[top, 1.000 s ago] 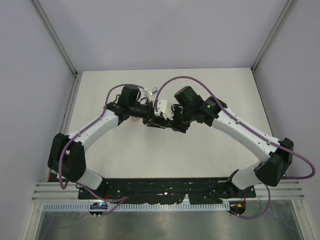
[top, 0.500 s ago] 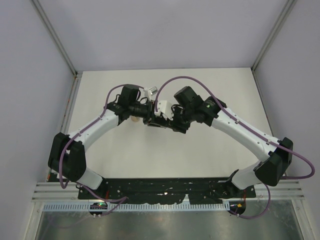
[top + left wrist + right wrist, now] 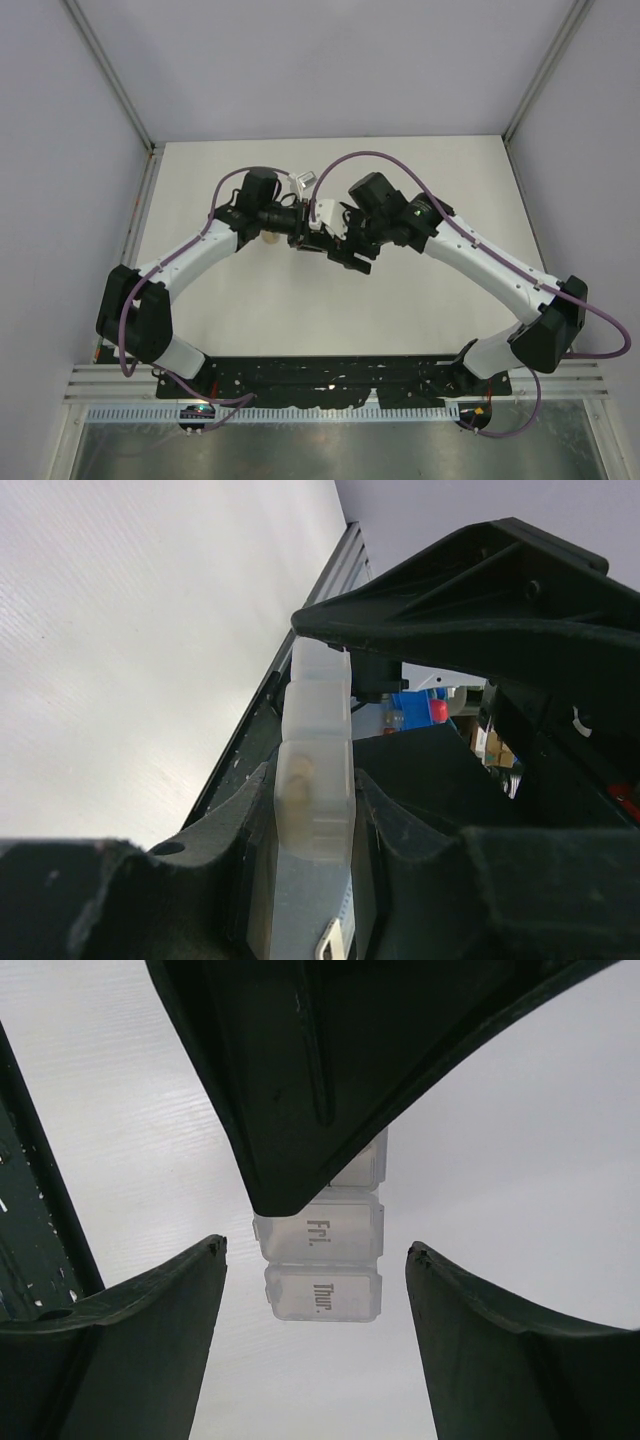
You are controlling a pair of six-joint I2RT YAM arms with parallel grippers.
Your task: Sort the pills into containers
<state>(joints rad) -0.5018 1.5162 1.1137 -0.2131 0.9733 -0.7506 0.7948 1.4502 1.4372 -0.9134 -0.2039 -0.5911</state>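
right black two-finger gripper [image 3: 348, 258] | slid a touch lower in the top view | fingers now look wider apart, flanking translucent plastic day-labelled pill strip [image 3: 320, 1295], not touching

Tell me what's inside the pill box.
One pale tan pill shows through the pill box wall. Frosted Fri. and Thur. lids and the left gripper hide the rest.

The left hand [image 3: 305, 228] and right hand [image 3: 345, 248] meet over the table [image 3: 420, 170], a white box [image 3: 322, 213] between them.
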